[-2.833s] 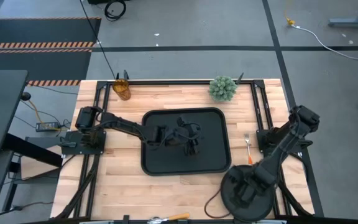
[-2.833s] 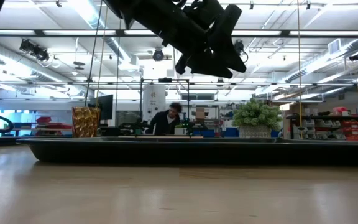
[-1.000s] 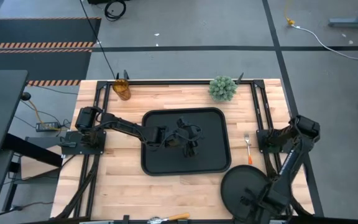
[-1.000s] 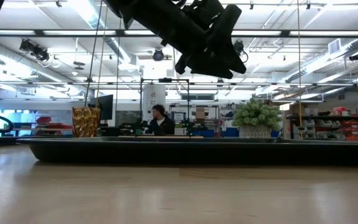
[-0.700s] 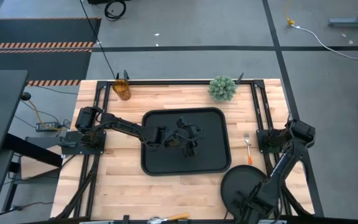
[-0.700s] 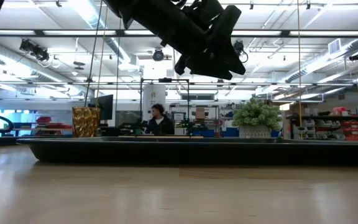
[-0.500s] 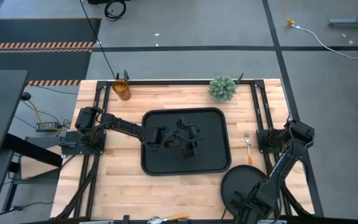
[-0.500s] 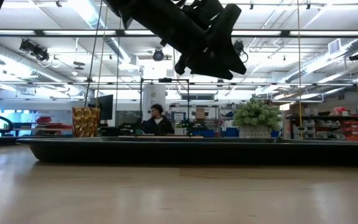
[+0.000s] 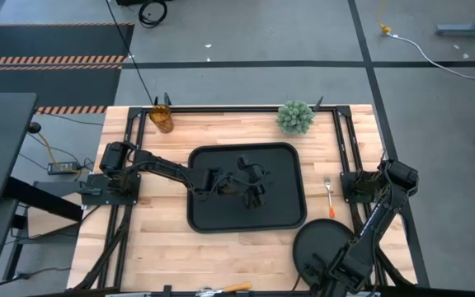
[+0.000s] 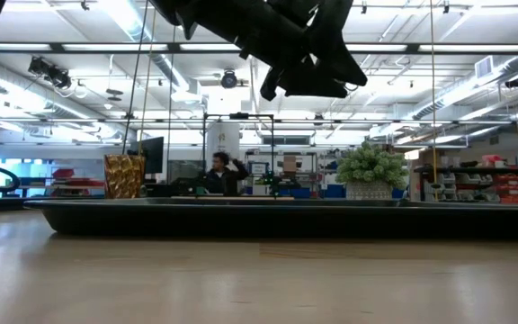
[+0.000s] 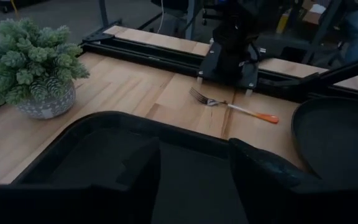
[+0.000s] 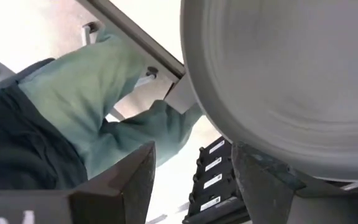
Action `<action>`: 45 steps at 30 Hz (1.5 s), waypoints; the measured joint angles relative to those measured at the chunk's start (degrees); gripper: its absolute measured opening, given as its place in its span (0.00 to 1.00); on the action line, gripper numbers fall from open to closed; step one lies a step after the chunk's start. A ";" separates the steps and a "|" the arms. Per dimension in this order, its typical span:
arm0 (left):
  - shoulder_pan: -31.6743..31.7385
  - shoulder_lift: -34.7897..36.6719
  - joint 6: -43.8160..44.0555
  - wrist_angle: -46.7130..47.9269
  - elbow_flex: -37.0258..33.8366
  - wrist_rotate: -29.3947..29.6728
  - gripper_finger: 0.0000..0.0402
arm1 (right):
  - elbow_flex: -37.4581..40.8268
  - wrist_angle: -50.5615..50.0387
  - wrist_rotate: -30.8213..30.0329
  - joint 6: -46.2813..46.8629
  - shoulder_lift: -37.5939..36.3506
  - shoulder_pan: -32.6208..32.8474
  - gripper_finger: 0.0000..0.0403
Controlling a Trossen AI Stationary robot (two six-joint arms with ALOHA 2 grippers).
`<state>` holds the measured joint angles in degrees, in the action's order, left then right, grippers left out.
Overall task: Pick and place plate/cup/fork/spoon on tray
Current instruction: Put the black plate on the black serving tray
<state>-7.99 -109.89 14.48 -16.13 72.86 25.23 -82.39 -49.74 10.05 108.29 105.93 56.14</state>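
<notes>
Far back-left corner of your bench (image 9: 155,223): the cup (image 9: 162,119) stands alone by the frame rail, well apart from everything else. In the low view it shows amber behind the tray's long rim.

Your left arm reaches from its base at the left edge out over the tray (image 9: 213,216). The left pincer (image 9: 252,188) hangs above the tray's middle, clear of the floor of it, fingers spread apart with nothing between them; the wrist view shows both dark fingers (image 11: 263,171) with bare tray between. Bare tray floor lies to the left of the pincer and along the near rim.

Back edge, right of centre: the spiky green plant (image 9: 295,117) in its pot, just off the tray's back-right corner.

Between the tray's right rim and the right arm's base, the fork (image 9: 330,196) lies on bare wood, tines toward the back, orange handle toward you. A narrow strip of bench separates it from the tray.

Near-right corner: the plate (image 9: 324,247) overhangs the bench's front edge. The right pincer (image 12: 191,177) is at its near rim, the plate's upper face filling the right part of that wrist view; you cannot tell from these views whether the fingers are clamped on it. A person's green trouser legs show beyond.
</notes>
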 joint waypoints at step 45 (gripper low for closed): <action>5.00 0.00 2.27 -15.38 0.00 -14.99 0.48 | -10.42 0.54 -14.51 -19.68 10.92 -5.43 0.26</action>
<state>-2.99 -109.89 16.75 -31.51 72.86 10.24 -92.81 -49.21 -4.46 88.61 116.85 50.71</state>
